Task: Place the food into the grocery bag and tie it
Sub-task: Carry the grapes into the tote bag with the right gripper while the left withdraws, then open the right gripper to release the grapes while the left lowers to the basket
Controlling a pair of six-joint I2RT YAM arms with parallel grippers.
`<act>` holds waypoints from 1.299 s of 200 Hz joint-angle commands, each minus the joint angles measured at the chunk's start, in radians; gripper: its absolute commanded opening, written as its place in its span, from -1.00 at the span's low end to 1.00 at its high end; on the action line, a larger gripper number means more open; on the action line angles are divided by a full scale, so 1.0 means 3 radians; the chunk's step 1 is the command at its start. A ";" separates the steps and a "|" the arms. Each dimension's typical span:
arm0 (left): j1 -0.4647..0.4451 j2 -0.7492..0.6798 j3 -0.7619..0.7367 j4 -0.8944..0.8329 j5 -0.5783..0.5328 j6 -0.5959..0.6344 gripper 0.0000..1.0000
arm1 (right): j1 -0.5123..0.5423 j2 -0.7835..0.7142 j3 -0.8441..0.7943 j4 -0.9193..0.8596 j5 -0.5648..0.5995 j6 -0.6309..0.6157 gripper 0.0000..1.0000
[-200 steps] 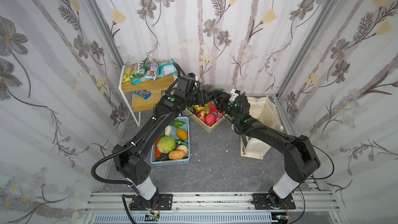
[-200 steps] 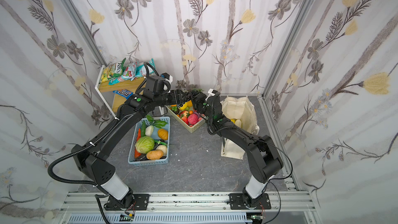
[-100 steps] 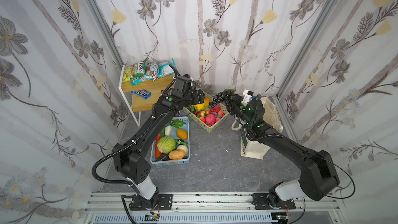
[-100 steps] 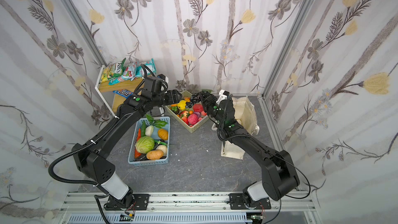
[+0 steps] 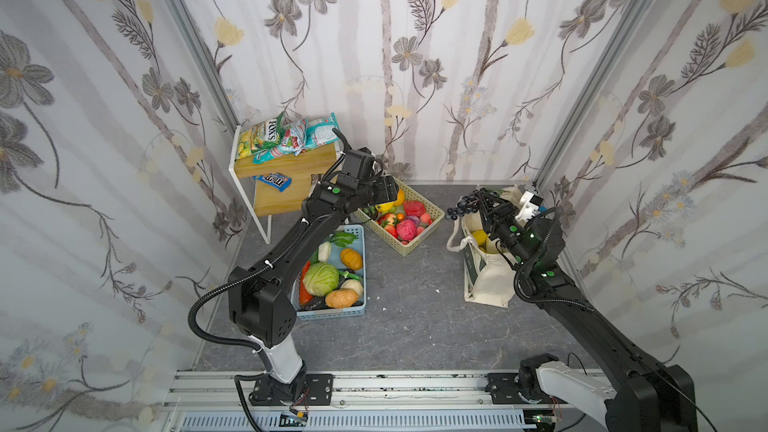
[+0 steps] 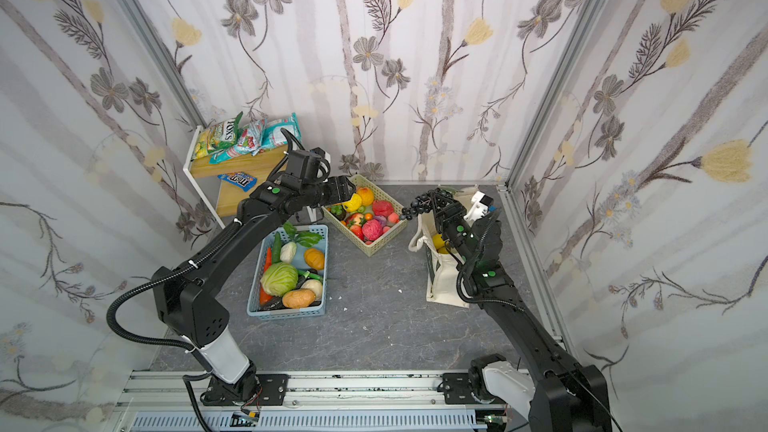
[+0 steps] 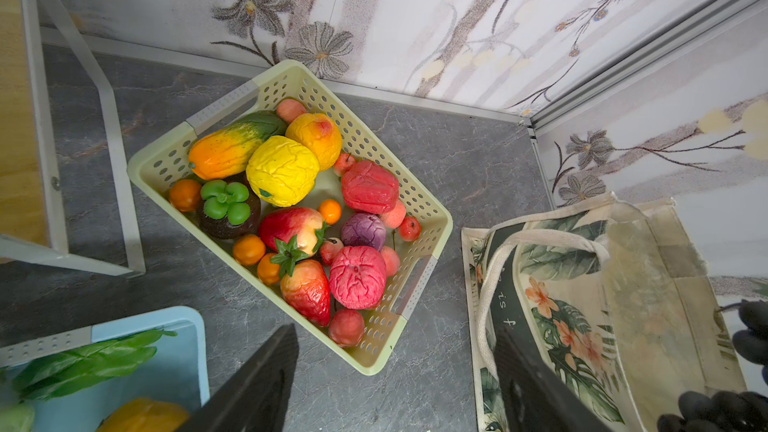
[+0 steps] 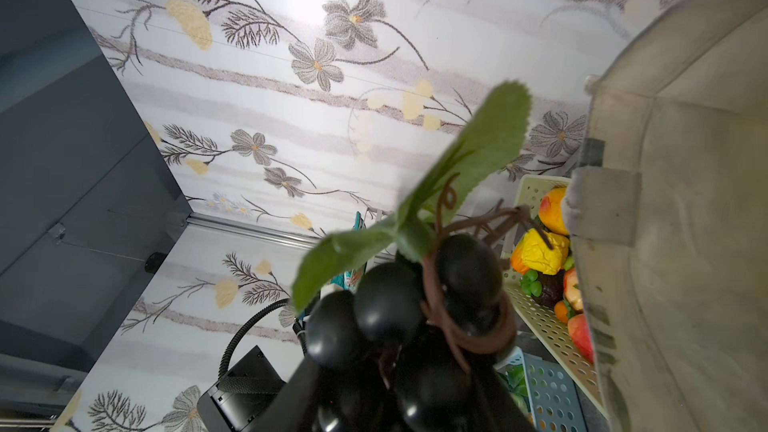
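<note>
My right gripper (image 5: 485, 209) is shut on the dark grape bunch (image 5: 464, 206), holding it in the air at the left rim of the grocery bag (image 5: 490, 280). In the right wrist view the grape bunch (image 8: 399, 309) with its green leaves fills the middle, beside the grocery bag (image 8: 685, 201). A yellow mango shape (image 5: 478, 236) lies inside the bag. My left gripper (image 7: 395, 376) is open and empty, hovering over the fruit basket (image 7: 374, 363), which holds the pink knobbly ball (image 7: 357, 276). The FOX'S packet (image 5: 259, 141) lies on the shelf.
A light blue basket (image 5: 332, 314) of vegetables stands on the floor under the left arm. The wooden shelf rack (image 5: 286, 160) with snack packets and a blue M&M's packet (image 5: 274, 179) fills the back left corner. Walls close in behind the bag and to its right.
My right gripper has carried the grape bunch from the fruit basket rightward to the bag's rim. The left gripper has stayed open over the basket, hardly moving.
</note>
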 commanded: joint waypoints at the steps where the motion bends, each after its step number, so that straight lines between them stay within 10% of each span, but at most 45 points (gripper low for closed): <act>1: -0.0006 0.0036 0.0044 0.0073 0.0058 -0.0033 0.54 | -0.0130 -0.0148 -0.0095 -0.0172 -0.0069 -0.0099 -0.13; 260: -0.0090 0.0185 0.0013 0.0127 0.0022 -0.0025 0.53 | -0.0744 -0.0220 -0.0075 -0.1305 -0.0130 -0.1432 -0.08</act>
